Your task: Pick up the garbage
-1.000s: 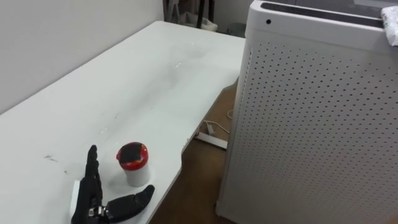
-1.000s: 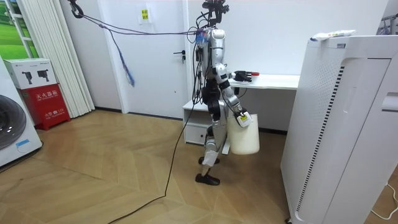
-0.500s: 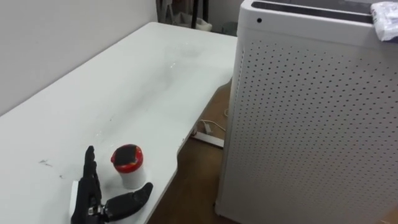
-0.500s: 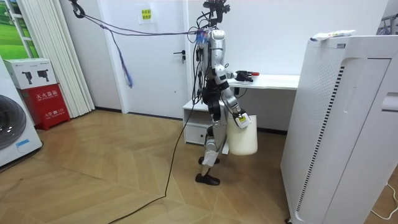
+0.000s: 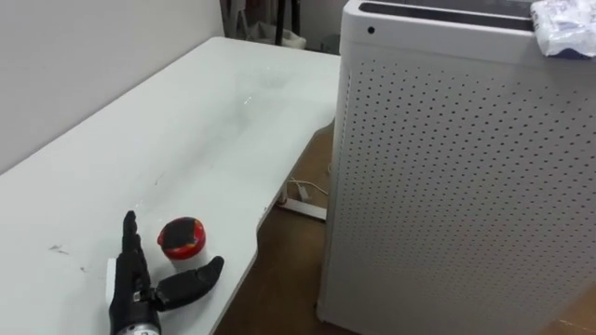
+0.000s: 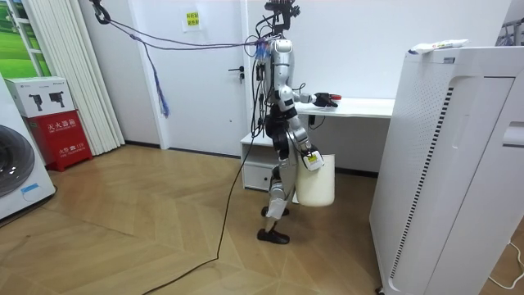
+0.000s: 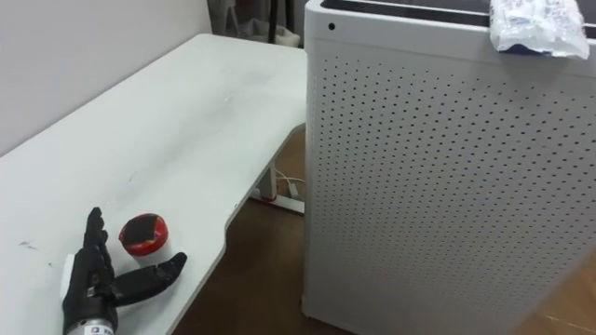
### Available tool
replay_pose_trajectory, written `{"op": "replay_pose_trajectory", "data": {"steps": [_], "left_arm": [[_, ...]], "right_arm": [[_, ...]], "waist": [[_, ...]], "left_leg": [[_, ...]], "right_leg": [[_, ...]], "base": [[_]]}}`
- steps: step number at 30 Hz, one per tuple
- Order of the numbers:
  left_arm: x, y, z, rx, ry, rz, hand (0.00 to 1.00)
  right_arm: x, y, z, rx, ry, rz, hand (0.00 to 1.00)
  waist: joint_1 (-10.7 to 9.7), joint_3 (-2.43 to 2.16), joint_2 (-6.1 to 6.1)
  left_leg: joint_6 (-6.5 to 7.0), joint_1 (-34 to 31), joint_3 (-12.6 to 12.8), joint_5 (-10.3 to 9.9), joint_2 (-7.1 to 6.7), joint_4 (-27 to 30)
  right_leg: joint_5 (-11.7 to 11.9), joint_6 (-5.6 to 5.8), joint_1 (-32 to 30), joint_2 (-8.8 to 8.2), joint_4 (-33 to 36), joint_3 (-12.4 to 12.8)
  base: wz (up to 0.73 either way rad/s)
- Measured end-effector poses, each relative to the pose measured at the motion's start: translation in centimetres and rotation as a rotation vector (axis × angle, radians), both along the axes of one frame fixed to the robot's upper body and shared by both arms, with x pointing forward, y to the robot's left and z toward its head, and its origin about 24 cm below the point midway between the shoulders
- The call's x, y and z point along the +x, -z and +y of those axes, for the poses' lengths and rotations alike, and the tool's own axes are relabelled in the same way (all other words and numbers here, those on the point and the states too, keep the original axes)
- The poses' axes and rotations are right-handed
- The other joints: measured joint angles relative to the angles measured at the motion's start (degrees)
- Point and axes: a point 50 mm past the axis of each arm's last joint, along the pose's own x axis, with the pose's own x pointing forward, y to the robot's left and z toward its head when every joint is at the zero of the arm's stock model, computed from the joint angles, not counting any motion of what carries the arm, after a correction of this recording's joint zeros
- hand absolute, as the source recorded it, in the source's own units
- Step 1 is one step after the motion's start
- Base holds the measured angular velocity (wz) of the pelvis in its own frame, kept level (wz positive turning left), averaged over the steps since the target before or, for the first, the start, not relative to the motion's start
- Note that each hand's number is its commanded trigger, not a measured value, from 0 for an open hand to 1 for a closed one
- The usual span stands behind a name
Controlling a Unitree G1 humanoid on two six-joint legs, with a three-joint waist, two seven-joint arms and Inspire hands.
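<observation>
Left eye view: left hand (image 5: 138,290) lies on the white table (image 5: 186,121), near left, fingers straight, thumb spread, grasping nothing. Red-lidded cup (image 5: 181,237) stands just beyond it, between thumb and fingers. Room view: right hand (image 6: 309,158) hangs low at a white bin (image 6: 316,183).

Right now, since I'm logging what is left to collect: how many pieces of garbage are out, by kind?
Red-lidded cup, on the table: 1
Crumpled plastic packet, on top of the white perforated unit: 1
Total: 2
</observation>
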Motion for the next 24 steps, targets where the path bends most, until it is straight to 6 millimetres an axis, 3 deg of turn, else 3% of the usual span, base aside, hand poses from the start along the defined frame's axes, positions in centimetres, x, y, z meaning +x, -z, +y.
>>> {"op": "replay_pose_trajectory", "data": {"steps": [4, 5, 6, 7, 15, 24], "left_arm": [[0.0, 0.0, 0.0, 0.001, -0.011, 0.003, 0.03], [0.0, 0.1, 0.1, 0.001, -0.013, 0.004, 0.56], [0.0, 0.1, 0.1, -0.003, -0.020, 0.006, 0.83], [-0.1, 0.2, 0.2, -0.014, -0.029, 0.008, 1.00], [0.1, 0.5, 2.1, -0.028, -0.122, 0.037, 1.00], [0.4, 0.9, 1.7, -0.053, -0.142, 0.059, 1.00]], "right_arm": [[0.0, 0.0, 0.0, -0.004, -0.001, 0.001, 1.00], [0.0, 0.0, 0.0, -0.004, 0.000, 0.000, 1.00], [0.0, 0.0, 0.0, -0.003, 0.000, 0.000, 1.00], [0.0, 0.0, 0.0, -0.003, 0.000, 0.001, 1.00], [0.1, -0.1, 0.0, -0.012, 0.010, -0.005, 1.00], [0.1, 0.0, 0.2, -0.009, 0.002, -0.004, 1.00]], "waist": [[-0.27, -0.05, -0.07], [-0.35, -0.05, -0.07], [-0.44, -0.05, -0.07], [-0.71, -0.07, -0.04], [-1.54, -0.17, 0.26], [-2.92, -0.07, 0.65]], "left_leg": [[0.00, 0.12, 0.02, 0.00, 0.01, -0.02], [0.00, 0.21, 0.02, 0.00, 0.00, -0.01], [0.00, 0.59, 0.21, 0.01, 0.01, -0.01], [0.00, 0.96, 0.25, 0.00, 0.01, -0.12], [0.00, 1.60, 0.32, -0.01, 0.00, -0.36], [0.02, 2.05, 0.81, 0.00, -0.02, -0.90]], "right_leg": [[0.00, 0.00, 0.09, 0.01, -0.03, 0.03], [0.00, 0.00, 0.16, 0.01, -0.03, 0.06], [0.00, 0.00, 0.34, 0.00, -0.06, 0.20], [0.00, 0.00, 1.02, 0.00, -0.19, 0.18], [0.00, 0.01, 1.42, -0.03, -0.16, 0.19], [0.00, 0.04, 1.83, -0.01, -0.19, 0.89]], "base": [[0.00], [0.00], [-0.03], [0.00], [0.00], [-0.02]]}}
